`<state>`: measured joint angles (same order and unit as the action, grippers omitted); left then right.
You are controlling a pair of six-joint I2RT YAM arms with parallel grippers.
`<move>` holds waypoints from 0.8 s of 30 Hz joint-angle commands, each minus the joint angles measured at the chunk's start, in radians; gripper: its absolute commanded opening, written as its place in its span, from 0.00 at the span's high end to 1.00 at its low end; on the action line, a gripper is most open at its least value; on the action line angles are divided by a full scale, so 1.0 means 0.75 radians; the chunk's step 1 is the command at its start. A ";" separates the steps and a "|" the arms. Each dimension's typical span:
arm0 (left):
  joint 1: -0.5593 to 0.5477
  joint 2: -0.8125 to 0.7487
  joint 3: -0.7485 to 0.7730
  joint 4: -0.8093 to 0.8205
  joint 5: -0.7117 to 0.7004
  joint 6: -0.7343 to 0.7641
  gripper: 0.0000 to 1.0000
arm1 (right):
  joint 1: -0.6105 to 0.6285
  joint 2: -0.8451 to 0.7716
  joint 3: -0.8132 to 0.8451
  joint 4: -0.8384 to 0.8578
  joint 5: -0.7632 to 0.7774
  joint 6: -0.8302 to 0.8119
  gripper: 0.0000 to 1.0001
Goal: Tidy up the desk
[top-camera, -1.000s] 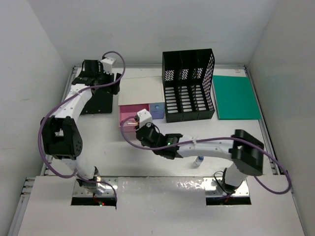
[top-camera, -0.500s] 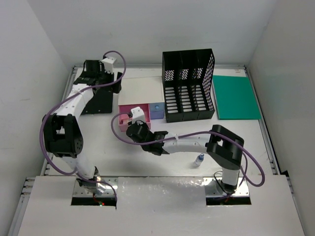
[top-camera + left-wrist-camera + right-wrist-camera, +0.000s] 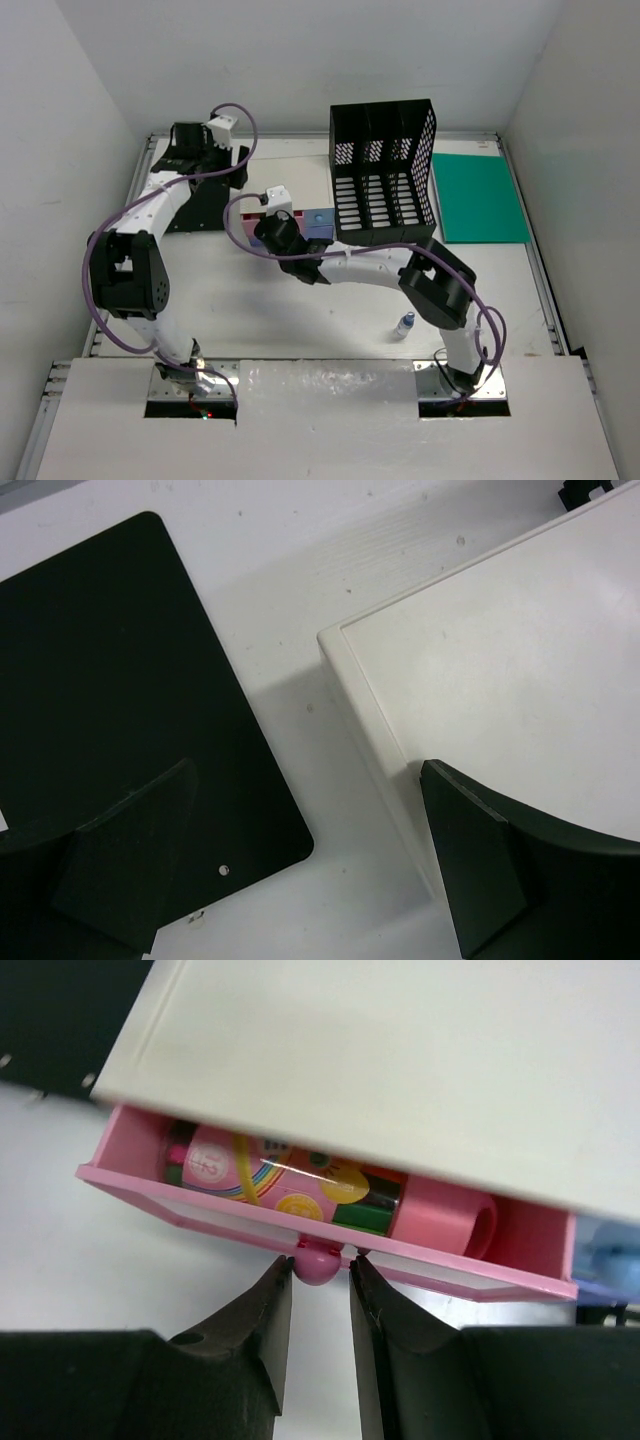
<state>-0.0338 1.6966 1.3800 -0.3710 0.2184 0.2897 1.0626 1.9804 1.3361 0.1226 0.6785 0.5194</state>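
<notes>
My landmark is the white-topped drawer box [image 3: 290, 182], which sits toward the far side of the desk [image 3: 250, 300]. My right gripper [image 3: 320, 1265] is at the box's front with its two fingers pressed against the round knob [image 3: 318, 1266] of the pink drawer [image 3: 200, 1218], pinching it from both sides. That drawer is slightly open under the box's white top. Inside lies a pink case [image 3: 290, 1175] printed with a rainbow and round badges. Its lettering is too small and too hidden for me to read. The blue drawer [image 3: 610, 1260] is next to the pink one in the same box. My left gripper [image 3: 310, 850] hangs above the box's far corner with its fingers spread wide, holding nothing. One finger is over the box's top and the other over the black pad [image 3: 110, 680] just beside the box. A black file rack [image 3: 385, 190] touches the box's opposite side, with a green folder [image 3: 480, 198] beyond it. A small bottle [image 3: 404, 325] lies well in front of the box.
</notes>
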 commanded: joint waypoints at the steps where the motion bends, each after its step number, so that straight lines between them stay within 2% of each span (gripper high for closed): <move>1: -0.008 0.041 -0.009 0.004 -0.009 0.033 0.07 | -0.050 0.051 0.126 0.092 0.073 -0.071 0.72; 5: -0.008 0.049 -0.009 0.006 -0.015 0.047 0.07 | -0.075 0.104 0.178 0.084 0.091 -0.073 0.71; 11: -0.006 0.041 -0.022 0.004 -0.025 0.066 0.07 | -0.112 0.102 0.139 0.092 0.061 -0.048 0.71; 14: -0.008 0.035 -0.024 0.004 -0.025 0.070 0.07 | -0.110 0.072 0.068 0.106 0.018 -0.077 0.70; 18: -0.008 0.031 -0.024 0.010 -0.023 0.070 0.07 | -0.042 0.022 -0.141 0.186 0.054 -0.005 0.64; 21: -0.008 0.041 -0.020 0.010 -0.015 0.068 0.07 | -0.036 0.051 -0.182 0.192 0.034 0.089 0.63; 24: -0.008 0.049 -0.011 -0.002 -0.019 0.070 0.07 | -0.048 0.098 -0.156 0.190 0.061 0.093 0.63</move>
<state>-0.0338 1.7065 1.3796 -0.3378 0.2249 0.3134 1.0256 2.0388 1.1950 0.2092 0.6987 0.5434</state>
